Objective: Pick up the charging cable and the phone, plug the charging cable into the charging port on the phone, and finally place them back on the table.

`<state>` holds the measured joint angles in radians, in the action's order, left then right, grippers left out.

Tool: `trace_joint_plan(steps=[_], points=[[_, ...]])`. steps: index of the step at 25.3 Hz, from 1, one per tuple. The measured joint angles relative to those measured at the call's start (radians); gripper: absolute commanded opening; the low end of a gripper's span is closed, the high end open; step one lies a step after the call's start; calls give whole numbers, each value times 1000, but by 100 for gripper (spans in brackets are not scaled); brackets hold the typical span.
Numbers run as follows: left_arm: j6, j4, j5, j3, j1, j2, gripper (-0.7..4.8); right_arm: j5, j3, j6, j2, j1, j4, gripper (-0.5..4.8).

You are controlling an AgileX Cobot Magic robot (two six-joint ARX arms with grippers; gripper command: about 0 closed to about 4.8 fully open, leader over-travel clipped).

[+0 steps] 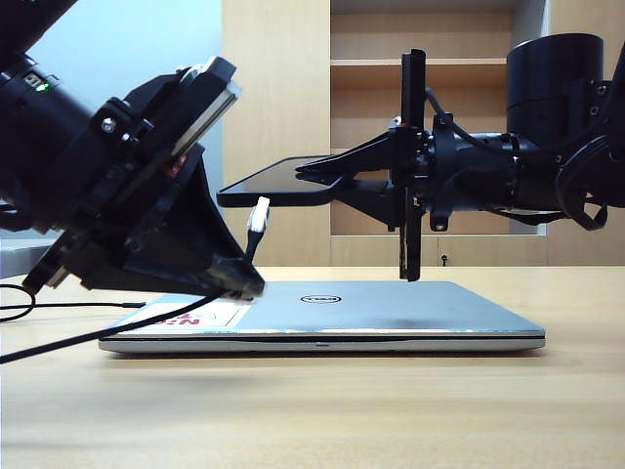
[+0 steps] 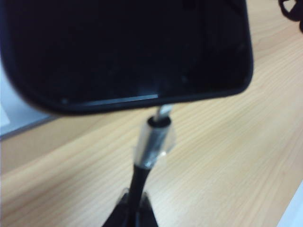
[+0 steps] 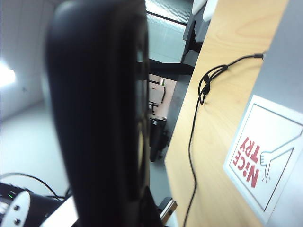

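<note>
My right gripper (image 1: 327,182) is shut on the phone (image 1: 278,183), holding it nearly level above the laptop. The phone shows in the right wrist view as a dark slab (image 3: 99,109) left of the middle. My left gripper (image 1: 246,279) is shut on the charging cable (image 1: 107,332) just below its plug (image 1: 259,213), which points up at the phone's underside. In the left wrist view the fingers (image 2: 124,213) pinch the black cord, and the silver plug (image 2: 154,142) reaches the phone's (image 2: 128,47) short edge. I cannot make out the charging port, nor tell whether the tip is inside it.
A closed silver Dell laptop (image 1: 391,313) with a red-lettered sticker (image 3: 262,156) lies on the table (image 1: 312,410) under both grippers. The slack cable (image 3: 193,142) trails over the tabletop to the left. A wooden shelf cabinet (image 1: 293,88) stands behind.
</note>
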<state>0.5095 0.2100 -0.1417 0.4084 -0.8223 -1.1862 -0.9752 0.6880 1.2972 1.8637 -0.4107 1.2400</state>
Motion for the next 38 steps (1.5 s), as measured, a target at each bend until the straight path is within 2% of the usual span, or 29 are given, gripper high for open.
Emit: trace_joint_plan(steps=[4, 12, 24, 31, 38], points=[[0, 21, 0, 0, 0, 0, -8, 10, 0, 44, 0, 4, 10, -5], [0, 54, 11, 2, 0, 1, -8, 58, -1, 44, 0, 2, 99, -5], [3, 62, 16, 2, -21, 1, -8, 111, -1, -68, 2, 2, 106, -5], [5, 62, 14, 5, -66, 13, -8, 107, -2, -83, 2, 11, 107, -5], [26, 12, 14, 6, -67, 39, -8, 27, -2, -77, 2, 95, 108, -5]])
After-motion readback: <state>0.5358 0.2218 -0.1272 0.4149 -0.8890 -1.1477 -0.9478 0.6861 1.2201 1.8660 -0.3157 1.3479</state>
